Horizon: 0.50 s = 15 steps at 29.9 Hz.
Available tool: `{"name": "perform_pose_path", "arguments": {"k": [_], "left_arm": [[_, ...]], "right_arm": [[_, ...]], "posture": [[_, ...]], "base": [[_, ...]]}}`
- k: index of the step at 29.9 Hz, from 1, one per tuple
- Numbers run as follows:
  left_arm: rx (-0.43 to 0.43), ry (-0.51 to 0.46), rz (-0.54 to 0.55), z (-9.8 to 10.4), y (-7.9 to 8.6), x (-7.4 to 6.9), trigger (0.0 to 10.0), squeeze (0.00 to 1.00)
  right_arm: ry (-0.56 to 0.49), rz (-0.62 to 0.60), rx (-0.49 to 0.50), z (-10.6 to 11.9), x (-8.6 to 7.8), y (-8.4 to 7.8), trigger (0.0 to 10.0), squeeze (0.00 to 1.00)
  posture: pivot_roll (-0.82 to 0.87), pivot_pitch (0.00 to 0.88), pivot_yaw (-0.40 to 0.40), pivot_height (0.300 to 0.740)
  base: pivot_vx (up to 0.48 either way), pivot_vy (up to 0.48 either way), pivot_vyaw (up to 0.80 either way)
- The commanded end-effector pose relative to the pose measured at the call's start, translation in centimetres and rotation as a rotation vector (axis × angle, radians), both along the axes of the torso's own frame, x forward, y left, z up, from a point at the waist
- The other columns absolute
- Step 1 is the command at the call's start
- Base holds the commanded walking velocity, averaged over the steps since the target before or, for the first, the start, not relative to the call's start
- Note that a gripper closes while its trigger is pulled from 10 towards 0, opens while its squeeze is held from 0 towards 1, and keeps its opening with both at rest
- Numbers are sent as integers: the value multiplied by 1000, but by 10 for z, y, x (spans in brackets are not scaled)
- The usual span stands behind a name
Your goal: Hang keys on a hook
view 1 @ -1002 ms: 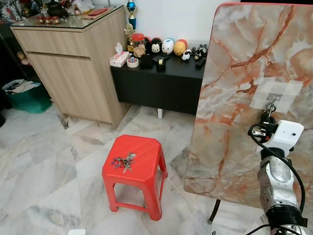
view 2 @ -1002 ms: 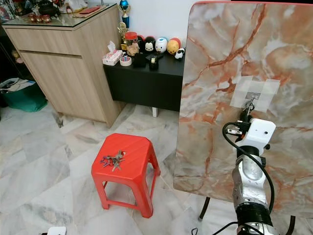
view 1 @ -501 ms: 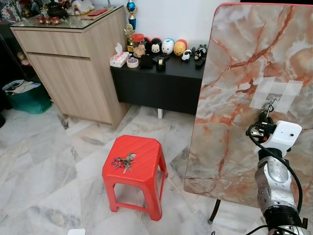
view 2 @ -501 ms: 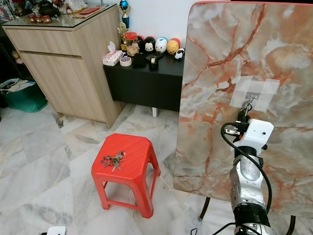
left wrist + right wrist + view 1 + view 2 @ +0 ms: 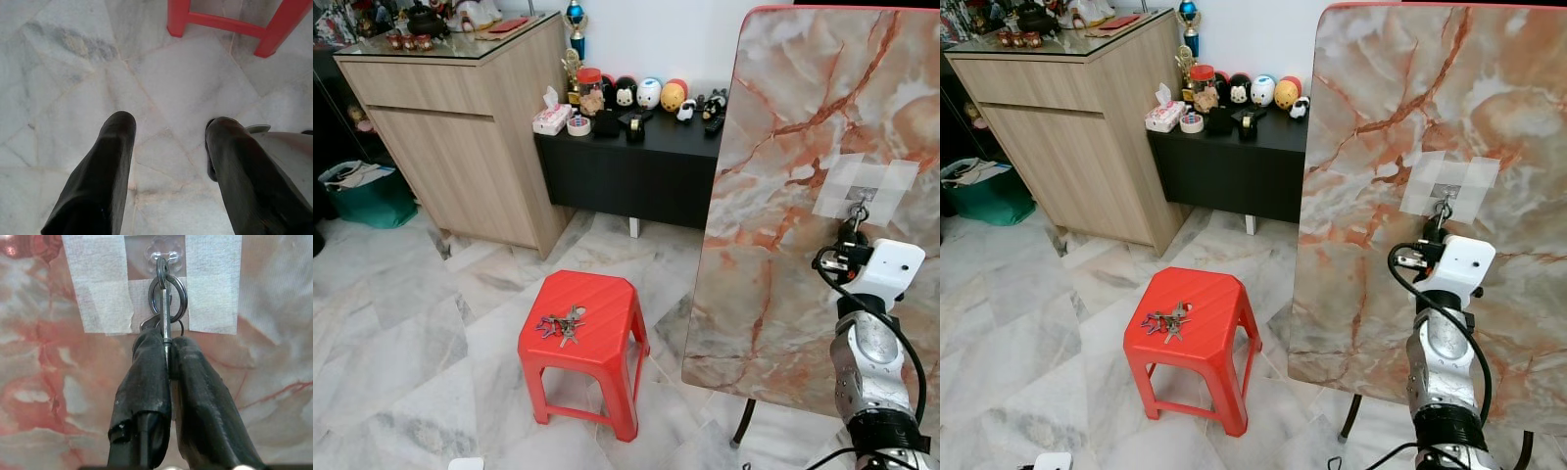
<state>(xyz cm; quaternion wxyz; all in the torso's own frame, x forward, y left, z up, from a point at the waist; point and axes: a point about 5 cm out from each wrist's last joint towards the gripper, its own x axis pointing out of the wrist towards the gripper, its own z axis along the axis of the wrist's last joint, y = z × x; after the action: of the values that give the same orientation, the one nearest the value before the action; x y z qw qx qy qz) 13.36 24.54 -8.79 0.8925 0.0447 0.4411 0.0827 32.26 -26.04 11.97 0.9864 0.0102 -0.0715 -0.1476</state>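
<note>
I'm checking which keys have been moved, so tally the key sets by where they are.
Keys pinched in the right gripper at the hook: 1
Bunch of keys on the red stool: 1
Total: 2

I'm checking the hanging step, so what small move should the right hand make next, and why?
Probably open the right hand and ease back. Its fingers pinch a key whose key ring appears looped on the taped clear hook, so letting go should leave it hanging.
</note>
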Motion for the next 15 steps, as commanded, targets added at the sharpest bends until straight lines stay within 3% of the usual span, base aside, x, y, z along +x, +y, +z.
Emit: {"name": "perform_pose_path", "arguments": {"k": [1,15], "left_arm": [[11,13,-3,0,4,-2,10000,0],[16,12,-4,1,5,-2,10000,0]], "right_arm": [[-27,-10,-7,7,3,-4,10000,0],[31,1,10,0,6,-3,10000,0]], "posture": [[43,0,41,740],[45,0,45,740]], "base": [[0,0,0],[0,0,0]]}}
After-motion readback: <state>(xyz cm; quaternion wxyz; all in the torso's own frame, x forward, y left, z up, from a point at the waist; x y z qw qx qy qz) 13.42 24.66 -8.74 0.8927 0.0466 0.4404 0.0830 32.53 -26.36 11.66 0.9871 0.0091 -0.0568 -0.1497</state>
